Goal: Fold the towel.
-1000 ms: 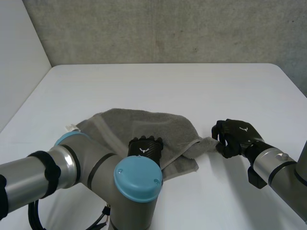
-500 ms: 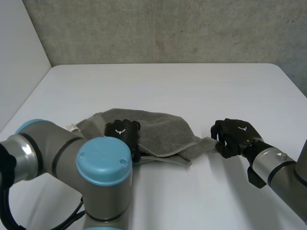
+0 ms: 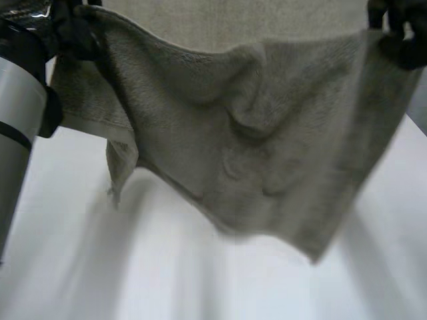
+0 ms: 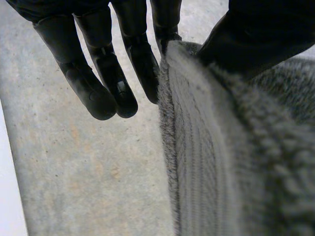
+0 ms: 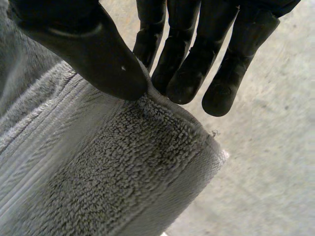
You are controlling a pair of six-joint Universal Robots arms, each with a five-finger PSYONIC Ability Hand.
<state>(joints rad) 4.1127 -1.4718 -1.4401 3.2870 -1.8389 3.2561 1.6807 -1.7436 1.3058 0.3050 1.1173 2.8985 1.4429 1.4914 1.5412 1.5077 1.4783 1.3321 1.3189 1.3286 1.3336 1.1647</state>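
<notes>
Lying white below both robot hands, the surface (image 3: pixel 133 280) shows under the towel's hanging edge; a grey concrete wall (image 4: pixel 74 172) shows past the fingertips. The grey towel (image 3: pixel 267 147) hangs spread between the hands, above the surface, screening most of the head view. The left robot hand (image 4: pixel 133 44) pinches one top corner between thumb and fingers. The right robot hand (image 5: pixel 187 49) is clamped likewise on the other.

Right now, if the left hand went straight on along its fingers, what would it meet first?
Probably the grey concrete wall; the left hand pinches the grey terry towel beside that line. Depth unclear.
</notes>
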